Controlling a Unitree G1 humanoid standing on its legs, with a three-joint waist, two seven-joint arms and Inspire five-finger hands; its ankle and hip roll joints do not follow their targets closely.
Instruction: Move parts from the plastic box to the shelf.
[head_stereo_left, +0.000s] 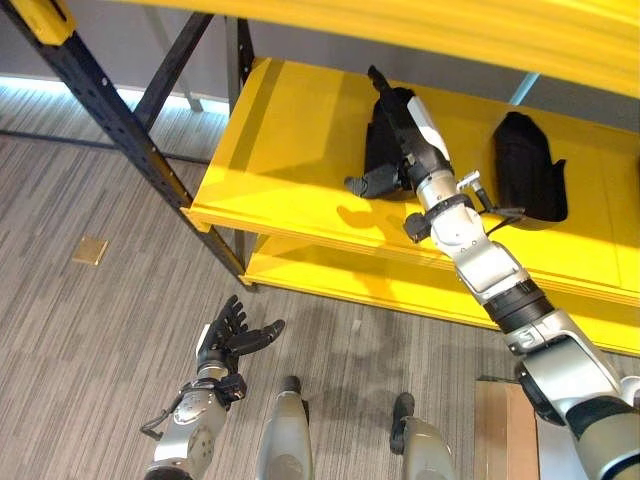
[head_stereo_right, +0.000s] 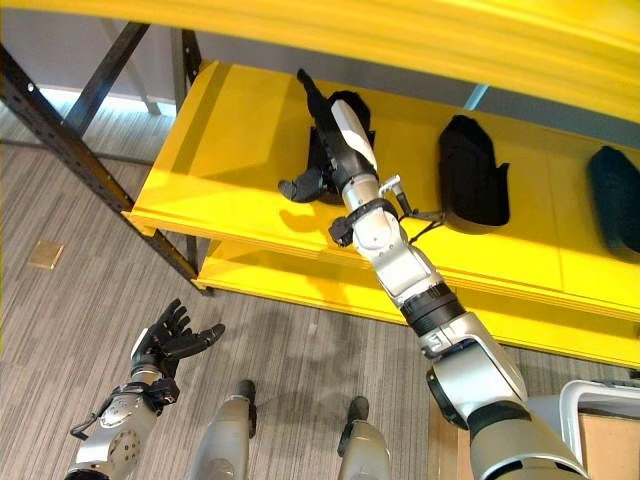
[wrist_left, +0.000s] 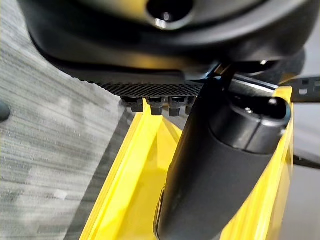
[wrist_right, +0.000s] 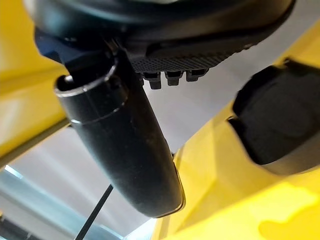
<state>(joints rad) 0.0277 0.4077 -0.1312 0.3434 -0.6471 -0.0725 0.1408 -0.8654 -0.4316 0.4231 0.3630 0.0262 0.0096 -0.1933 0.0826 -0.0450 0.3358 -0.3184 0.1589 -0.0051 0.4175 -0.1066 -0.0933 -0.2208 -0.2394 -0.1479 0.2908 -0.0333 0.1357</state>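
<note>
My right hand (head_stereo_right: 335, 150) is stretched out over the yellow shelf (head_stereo_right: 240, 150) with its fingers (head_stereo_right: 310, 90) straight and apart, thumb (head_stereo_right: 300, 186) splayed to the left, clamped on nothing. The black part (head_stereo_right: 352, 108) lies just beneath and beside those fingers, resting on the shelf board; whether my fingertips touch it I cannot tell. Its long axis runs front to back across the board, roughly in line with my fingers, so the hand and part point the same way into the shelf. I judge the part set down, and the coming move is to draw the hand straight back along that axis without dragging it. Further to my right sit a second part (head_stereo_right: 470, 170) and a third part (head_stereo_right: 612, 195), well apart from each other. My left hand (head_stereo_right: 165, 340) hangs low over the floor (head_stereo_right: 60, 300), fingers relaxed and spread, empty and far from the shelf.
</note>
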